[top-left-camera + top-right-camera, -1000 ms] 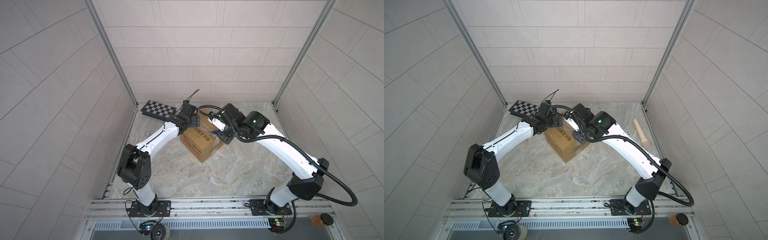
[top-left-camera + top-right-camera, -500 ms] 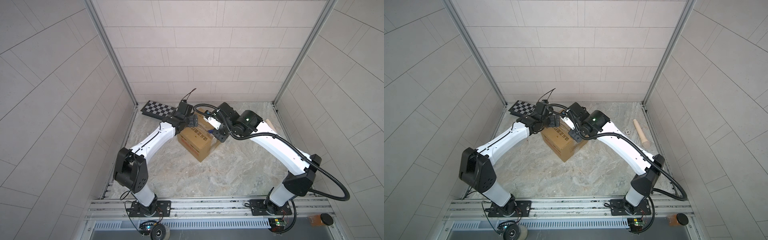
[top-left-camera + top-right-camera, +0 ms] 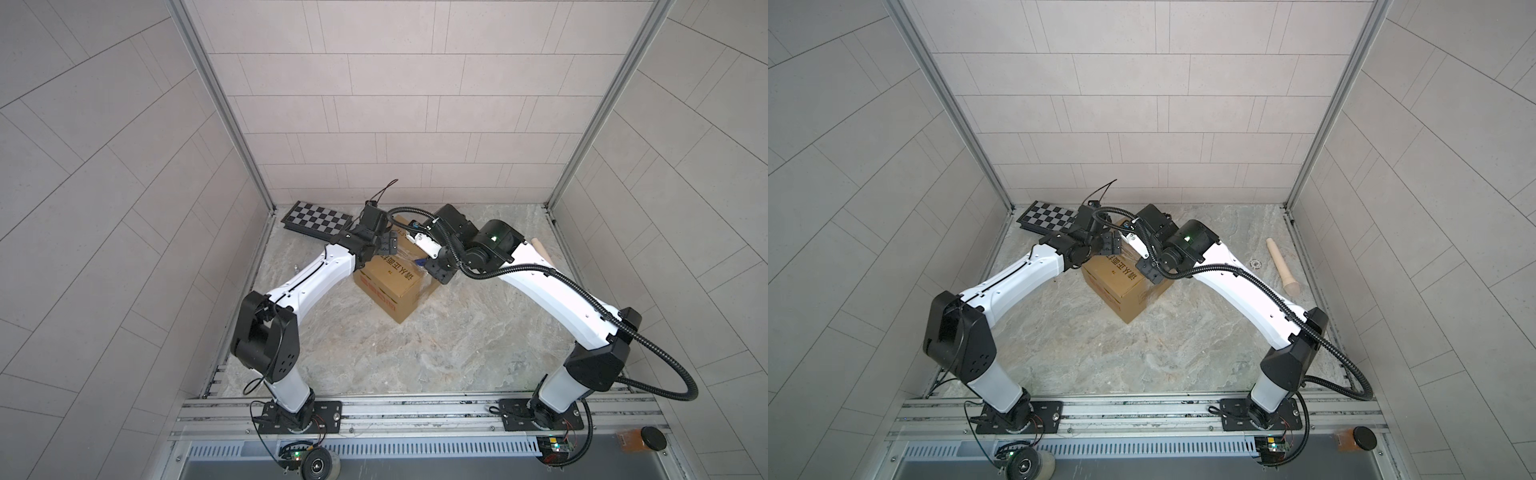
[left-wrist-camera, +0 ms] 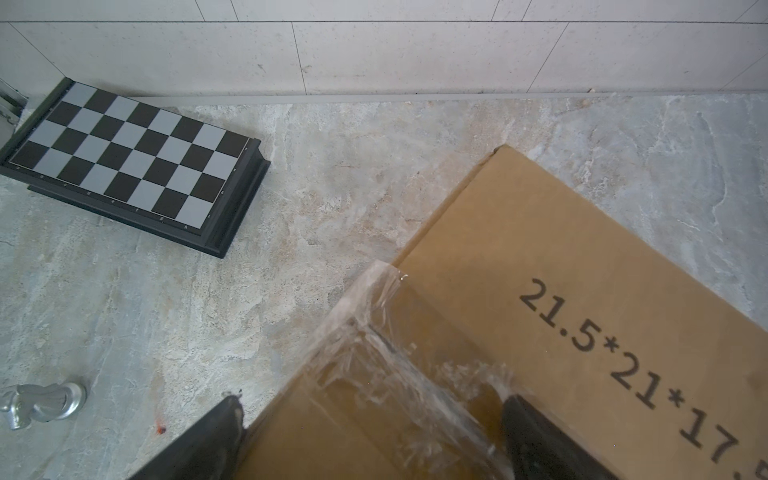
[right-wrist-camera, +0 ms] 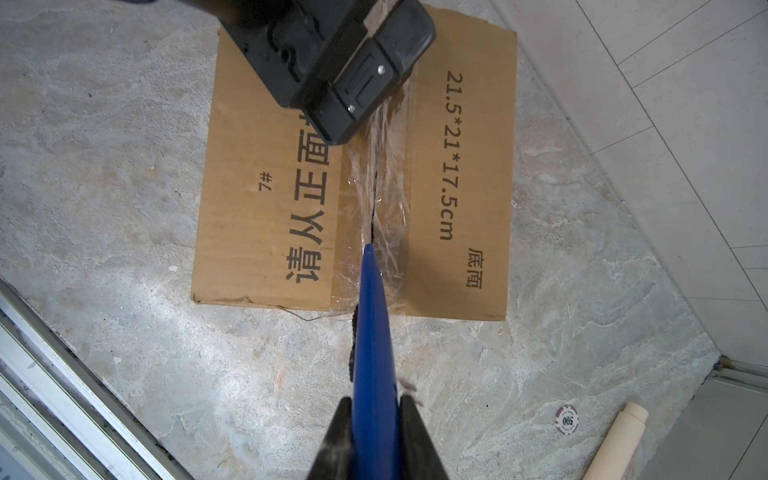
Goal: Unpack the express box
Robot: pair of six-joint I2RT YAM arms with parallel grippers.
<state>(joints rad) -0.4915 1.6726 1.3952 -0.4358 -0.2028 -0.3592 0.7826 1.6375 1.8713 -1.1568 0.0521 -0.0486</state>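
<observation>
The express box (image 3: 395, 286) (image 3: 1121, 291) stands on the marbled floor (image 3: 374, 357) near the back wall, between the 2 arms. It is turned so that 1 upright corner edge points toward the rail where the arms are mounted. Its top face (image 5: 266, 187) is nearly square, so no side reads as clearly longer. The line that marks its direction is the taped seam between the 2 top flaps. In both top views that seam slants from the far left down toward the near right. The black Chinese print and "21.5*21*17.5cm" run parallel to it, 1 line on each flap.

The clear tape (image 5: 388, 199) over the seam is crumpled and torn, and a dark slit shows between the flaps.

The right gripper (image 5: 376, 409) is clamped on a blue pointed tool (image 5: 372, 332). The tool lies in line with the seam, with its tip on the slit a little in from the near right end.

The left gripper (image 4: 372, 415) is spread wide at the far end of the seam. 1 finger (image 4: 220, 424) hangs beside the box wall over the floor, and the other is above the numbered flap. Whether either touches the cardboard I cannot tell.

A chequered board (image 4: 124, 158) lies by the wall, apart from the box. A silver chess piece (image 4: 41, 403) lies on its side nearby. A pale wooden rod (image 3: 1282, 266) and a poker chip (image 5: 567, 419) rest off to the right.
</observation>
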